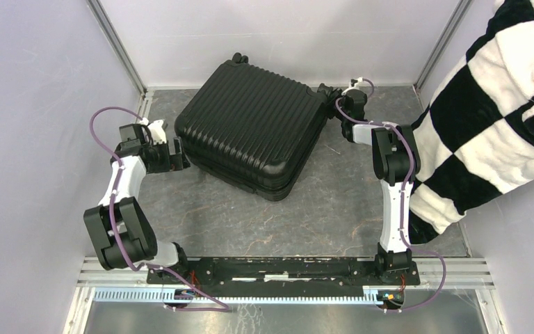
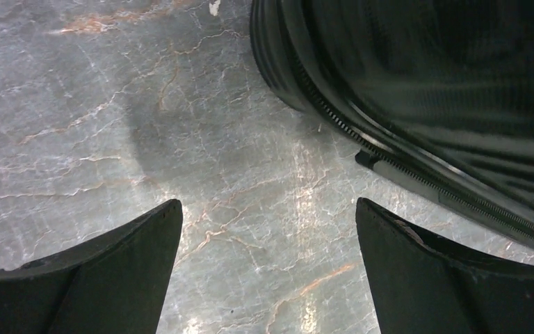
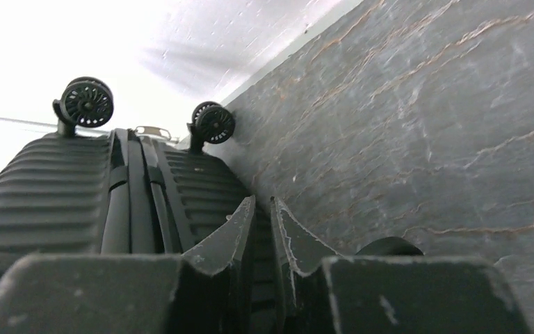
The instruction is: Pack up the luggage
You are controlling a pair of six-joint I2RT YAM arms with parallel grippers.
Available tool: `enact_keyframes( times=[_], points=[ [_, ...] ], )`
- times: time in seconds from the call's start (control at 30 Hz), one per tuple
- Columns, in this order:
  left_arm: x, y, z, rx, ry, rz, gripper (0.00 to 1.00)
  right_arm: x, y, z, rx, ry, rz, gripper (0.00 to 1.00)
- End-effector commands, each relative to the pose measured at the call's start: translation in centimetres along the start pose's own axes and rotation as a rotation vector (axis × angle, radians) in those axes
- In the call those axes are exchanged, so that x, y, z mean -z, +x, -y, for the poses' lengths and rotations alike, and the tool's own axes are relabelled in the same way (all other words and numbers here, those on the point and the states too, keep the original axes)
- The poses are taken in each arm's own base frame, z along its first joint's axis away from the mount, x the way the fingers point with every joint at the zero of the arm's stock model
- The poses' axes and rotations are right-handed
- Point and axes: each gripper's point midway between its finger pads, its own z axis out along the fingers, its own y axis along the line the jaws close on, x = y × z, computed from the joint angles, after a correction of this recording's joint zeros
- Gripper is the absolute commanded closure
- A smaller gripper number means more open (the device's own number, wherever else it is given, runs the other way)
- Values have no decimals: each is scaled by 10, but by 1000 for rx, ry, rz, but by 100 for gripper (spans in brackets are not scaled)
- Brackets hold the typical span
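Observation:
The luggage [image 1: 254,125] is a big black ribbed hard-shell suitcase lying flat and closed at the back middle of the grey marbled table [image 1: 334,209]. My left gripper [image 1: 179,154] is open and empty, just off the suitcase's left corner. In the left wrist view its gripper [image 2: 268,209] hangs over bare table, with the suitcase's zip edge [image 2: 424,83] to the upper right. My right gripper [image 1: 330,92] is at the suitcase's right far corner by the wheels. In the right wrist view its gripper [image 3: 262,202] is shut with a thin slit, beside the ribbed shell [image 3: 49,202].
A black-and-white checked cloth hangs at the right edge. Two caster wheels [image 3: 87,102] [image 3: 213,123] stick out toward the white back wall, and another wheel [image 3: 389,247] sits by my right fingers. Walls close in the left and back.

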Motion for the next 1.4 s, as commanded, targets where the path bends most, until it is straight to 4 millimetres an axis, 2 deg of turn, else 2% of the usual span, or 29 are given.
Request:
enact_keyframes(
  times=[0.0,0.1,0.17,0.2,0.3,0.43,0.5,0.53,0.57,0.6,0.63,0.73,0.83,1.03,1.1,1.13,1.17,1.27,1.37],
  points=[
    [-14,-20,-1,36,-10,54,0,20,25,-57,19,-214,-65,82],
    [-21,-32,-3,58,-16,69,0,39,55,-71,38,-244,-120,84],
    [-26,-43,-8,69,-30,81,0,58,80,-72,46,-244,-150,85],
    [-29,-47,-10,75,-39,84,0,68,89,-79,57,-250,-150,86],
    [-44,-61,-19,98,-60,70,0,106,126,-78,87,-233,-176,88],
    [-64,-89,-33,146,-81,53,0,155,195,-84,182,-238,-283,89],
    [-71,-114,-38,151,-82,66,0,179,235,-91,235,-264,-360,89],
    [-77,-115,-41,163,-86,49,0,189,247,-88,253,-256,-387,89],
    [-78,-132,-44,161,-94,68,0,196,254,-88,272,-257,-399,89],
    [-82,-131,-50,176,-113,47,0,202,257,-82,279,-243,-406,89],
    [-80,-145,-54,181,-133,59,0,207,254,-74,276,-209,-397,89],
    [-76,-148,-54,220,-111,44,0,212,225,-55,266,-133,-319,90],
    [-64,-142,-47,203,-97,52,0,208,186,-41,280,-63,-243,90],
    [-30,-131,-49,178,-122,67,0,193,96,-34,347,80,-33,90],
    [-21,-129,-52,186,-136,74,0,176,71,-39,337,95,12,90],
    [-18,-127,-54,192,-146,75,0,166,67,-38,327,99,9,90],
    [-15,-126,-57,198,-160,77,0,154,59,-48,327,81,14,90],
    [-10,-120,-69,218,-233,77,0,122,55,-63,309,39,-2,89],
    [-14,-116,-83,244,-302,73,0,97,44,-76,324,31,27,89]
  ],
)
